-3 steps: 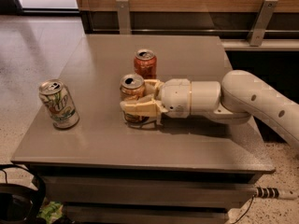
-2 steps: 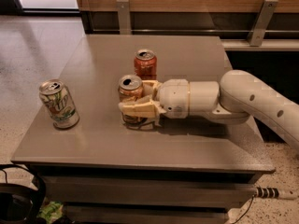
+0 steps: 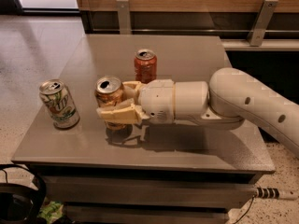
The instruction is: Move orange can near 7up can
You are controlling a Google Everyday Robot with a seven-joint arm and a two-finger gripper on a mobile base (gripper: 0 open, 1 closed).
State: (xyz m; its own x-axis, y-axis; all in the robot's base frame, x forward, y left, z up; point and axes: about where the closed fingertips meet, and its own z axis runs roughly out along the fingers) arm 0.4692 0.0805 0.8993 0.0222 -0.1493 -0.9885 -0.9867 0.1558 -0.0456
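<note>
The orange can [image 3: 109, 93], pale tan-orange with a silver top, stands upright at the middle left of the grey table [image 3: 187, 59]. My gripper [image 3: 119, 105] reaches in from the right and is shut on it, one finger behind the can and one in front, hiding its lower part. The can looks lifted slightly, with a shadow under it. The 7up can [image 3: 59, 103], whitish with green streaks, stands upright near the table's left edge, about a can's width left of the orange can.
A deeper red-orange can [image 3: 145, 65] stands upright behind the gripper, toward the table's back. My white arm [image 3: 243, 101] stretches across the right half of the table. A wooden wall with metal brackets runs behind.
My gripper has carried the orange can to the left, closer to the 7up can. The 7up can and the red-orange can have not moved.
</note>
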